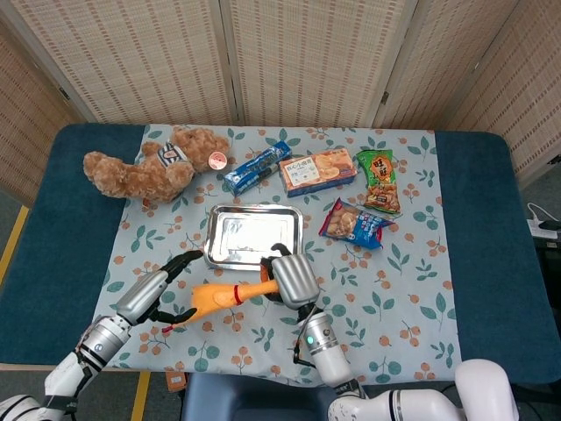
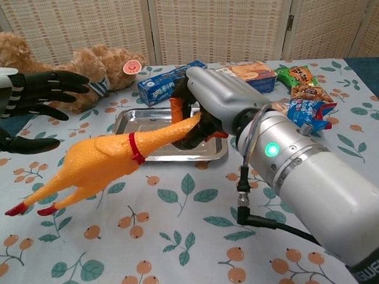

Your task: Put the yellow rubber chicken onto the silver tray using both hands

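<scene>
Holding the yellow rubber chicken (image 2: 108, 160) by its neck end alone, your right hand (image 2: 216, 109) has its fingers wrapped round the head and beak part, just at the near edge of the shiny silver metal tray (image 1: 252, 235). Your left hand (image 2: 22, 103) is spread wide with nothing in it, fingers fanned out and clear of the toy, off to the left of the body. So right now it's a 1-hand carry, and the task wants 2.

Look at the long axis: in the chest view the chicken slants down from the gripped neck, past the red collar, to the plump body and the 2 red-tipped feet at the low left. The head view shows it lying left-to-right along the tray's near side, tail toward your left hand. The tray sits beyond it, further from the robot, so the toy has to travel away from you and turn or shift onto the metal. The body end is nearer your left hand, which has let go of it.

The chicken itself looks soft and glossy, orange-yellow, sagging under its own weight from the neck; expect it to swing and flex. Whether the feet touch the leaf-patterned tablecloth (image 2: 182, 244) I cannot tell from either view.
</scene>
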Robot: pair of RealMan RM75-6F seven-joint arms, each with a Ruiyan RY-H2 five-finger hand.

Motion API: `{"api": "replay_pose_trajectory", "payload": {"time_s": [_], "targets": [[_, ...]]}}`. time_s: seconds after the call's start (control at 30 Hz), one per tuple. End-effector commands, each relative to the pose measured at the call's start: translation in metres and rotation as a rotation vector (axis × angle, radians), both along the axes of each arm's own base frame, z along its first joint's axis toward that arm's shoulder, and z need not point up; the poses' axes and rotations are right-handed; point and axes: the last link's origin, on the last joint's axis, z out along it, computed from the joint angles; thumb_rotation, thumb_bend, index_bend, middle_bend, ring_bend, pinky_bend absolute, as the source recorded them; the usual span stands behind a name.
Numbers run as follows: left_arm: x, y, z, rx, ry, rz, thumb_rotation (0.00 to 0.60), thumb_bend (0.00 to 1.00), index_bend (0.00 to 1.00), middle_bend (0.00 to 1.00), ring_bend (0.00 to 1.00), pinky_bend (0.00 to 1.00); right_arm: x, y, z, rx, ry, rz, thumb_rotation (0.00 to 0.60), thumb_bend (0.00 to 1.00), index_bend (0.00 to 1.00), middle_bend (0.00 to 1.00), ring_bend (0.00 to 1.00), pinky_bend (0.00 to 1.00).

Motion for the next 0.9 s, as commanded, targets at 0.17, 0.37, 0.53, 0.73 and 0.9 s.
{"api": "replay_pose_trajectory", "payload": {"time_s": [0.17,0.37,0.53,0.73,0.9], "targets": [[-0.028,0.005,0.029,0.122,0.141,-0.028,0.600,0.29,0.00,0.00,0.00,0.09,-0.002,-0.017,0.002,-0.064,-0.042,-0.038,0.600,0.24,0.89,0.65,0.73,0.74],[-0.058,0.001,0.041,0.213,0.195,0.020,0.600,0.29,0.00,0.00,0.00,0.09,-0.006,-0.050,0.002,-0.176,-0.109,-0.097,0.600,0.24,0.89,0.65,0.73,0.74],[-0.077,-0.004,0.040,0.206,0.199,0.051,0.600,0.29,0.00,0.00,0.00,0.08,-0.013,-0.075,-0.016,-0.231,-0.132,-0.133,0.600,0.24,0.89,0.65,0.73,0.73],[-0.085,0.002,0.040,0.197,0.202,0.054,0.600,0.29,0.00,0.00,0.00,0.08,-0.023,-0.089,-0.036,-0.236,-0.054,-0.138,0.600,0.24,0.89,0.65,0.72,0.72],[-0.092,0.008,0.038,0.185,0.204,0.071,0.600,0.29,0.00,0.00,0.00,0.08,-0.032,-0.095,-0.045,-0.196,-0.028,-0.149,0.600,0.24,0.88,0.65,0.68,0.71]]}}
